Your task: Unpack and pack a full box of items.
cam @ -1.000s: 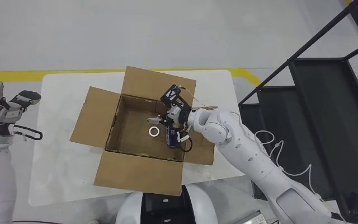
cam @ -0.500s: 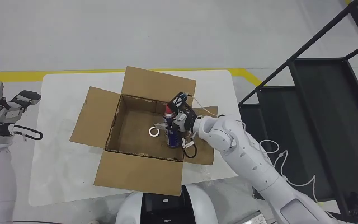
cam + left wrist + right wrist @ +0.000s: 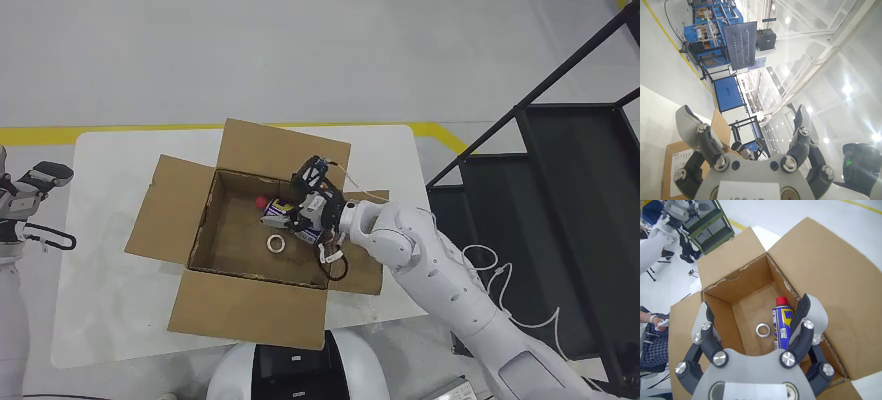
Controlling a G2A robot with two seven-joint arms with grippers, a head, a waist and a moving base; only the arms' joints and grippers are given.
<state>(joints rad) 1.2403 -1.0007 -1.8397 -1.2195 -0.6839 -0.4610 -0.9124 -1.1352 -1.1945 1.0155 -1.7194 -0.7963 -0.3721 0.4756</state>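
An open cardboard box [image 3: 275,150] sits in the middle of the white table. On its floor a blue spray can [image 3: 781,323] with a red cap lies on its side along one wall, next to a metal ring [image 3: 763,330]. From above, the can [image 3: 283,210] and the ring [image 3: 274,243] are in the middle and right part of the box. My right gripper [image 3: 755,302] hangs open just above the can [image 3: 303,205], holding nothing. My left gripper [image 3: 743,108] is open and empty, pointing up toward the ceiling, off the table's left edge [image 3: 30,190].
The box's four flaps [image 3: 819,266] are folded outward over the table [image 3: 110,290]. A black stair frame [image 3: 560,180] stands close to the table's right side. Bare tabletop lies left of the box and along the front edge.
The spray can stood upright by my right gripper inside the box; now it lies on the box floor and the gripper is still open. The left arm has not moved.
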